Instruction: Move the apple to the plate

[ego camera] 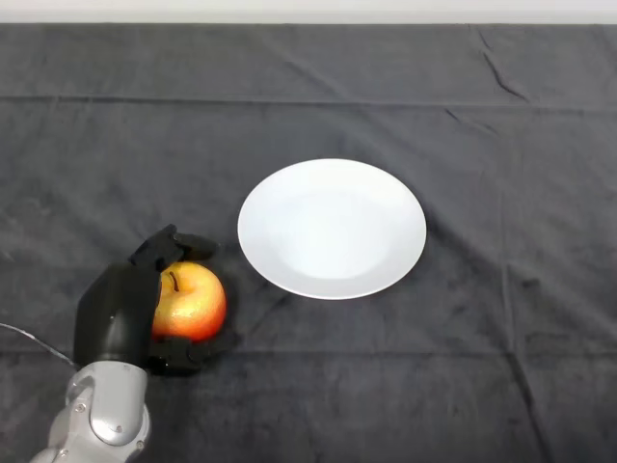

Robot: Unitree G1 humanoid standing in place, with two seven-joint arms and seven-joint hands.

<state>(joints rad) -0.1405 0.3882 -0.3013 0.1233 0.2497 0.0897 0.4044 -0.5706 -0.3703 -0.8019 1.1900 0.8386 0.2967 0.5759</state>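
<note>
Black hand (120,313) curls round apple (190,301), just left of plate (280,207) rim.

The table (501,367) is covered by a dark grey cloth (289,87), which is marked by creases and fold lines, most plainly at the far right. Along the far edge, a narrow pale strip (308,10) is seen beyond the cloth.

Between the apple (190,302) in the left hand (120,313) and the white plate (332,229) lies only bare dark cloth (482,367), and nothing stands on the plate itself.
</note>
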